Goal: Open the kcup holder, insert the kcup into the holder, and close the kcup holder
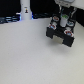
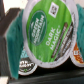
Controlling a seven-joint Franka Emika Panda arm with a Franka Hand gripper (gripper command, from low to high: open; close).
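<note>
In the exterior view my gripper (image 1: 62,24) hangs right over the black boxy kcup holder (image 1: 60,35), at the table's far right. The picture is too blurred to show how the fingers stand. A kcup (image 2: 47,32) fills the wrist view very close to the camera: round green lid with a pale rim, printed "Dark Magic", tilted. Dark black parts (image 2: 7,35) border it on one side and along the lower edge. I cannot tell whether the fingers hold this kcup or whether it rests in the holder. Several kcups show in the exterior view.
Two more capsules lie beside the big one in the wrist view, one with a dark lid (image 2: 24,64) and one with an orange lid (image 2: 78,52). A white bottle-like post (image 1: 25,10) stands at the back on the exterior view's left, behind the white table's far edge.
</note>
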